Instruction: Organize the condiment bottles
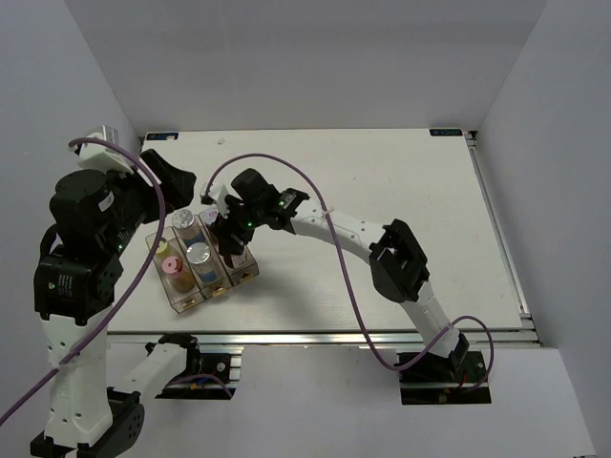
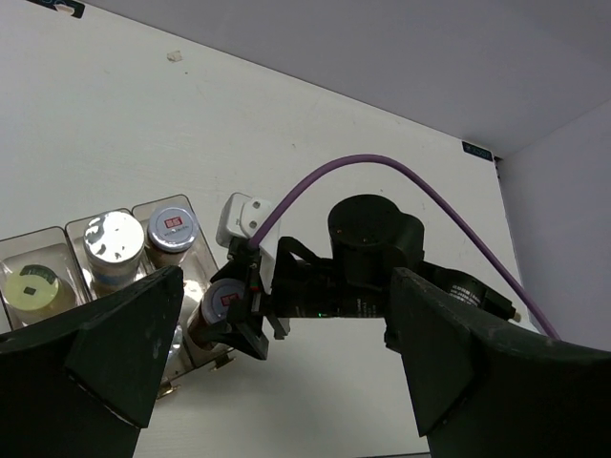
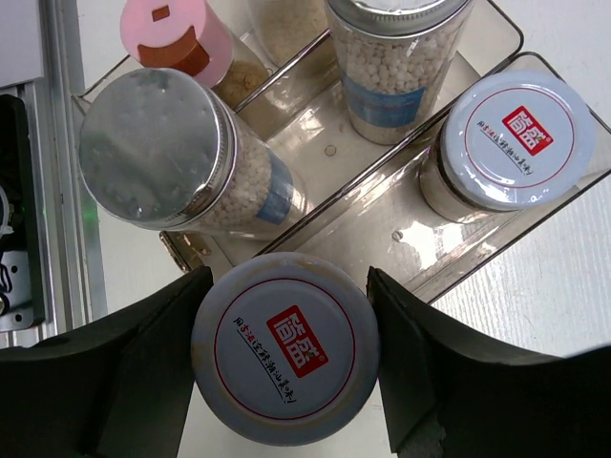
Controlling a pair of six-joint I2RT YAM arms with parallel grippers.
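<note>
While my left gripper (image 2: pixel 286 277) hangs with its fingers spread wide and nothing between them, my right gripper (image 3: pixel 286 286) is closed on a grey-lidded jar (image 3: pixel 286 348), one finger (image 3: pixel 143 382) pressed to each side of its lid. I hold that jar over one end of the outer compartment of the clear tray (image 3: pixel 420 239). I cannot tell whether its base touches the tray floor.

From above, the tray lies at about eight o'clock on the white table (image 1: pixel 382 191), and my right arm reaches across to it.

Seen from my right wrist, the twin jar (image 3: pixel 516 134), with the same red label on its grey lid, stands at two o'clock from the one I hold. It is in the same compartment and apart from mine. At eleven o'clock, just beside mine but across the divider in the middle compartment, stands a silver-lidded jar (image 3: pixel 153 148) with white beads and a blue label. A second beaded jar (image 3: pixel 396 57) shares that compartment at one o'clock, its top cut off by the frame. Farther out at eleven o'clock, a pink-lidded jar (image 3: pixel 172 38) stands in the third compartment.

From my left wrist, a yellow-lidded jar (image 2: pixel 33 283) shows at nine o'clock, in that third compartment.
</note>
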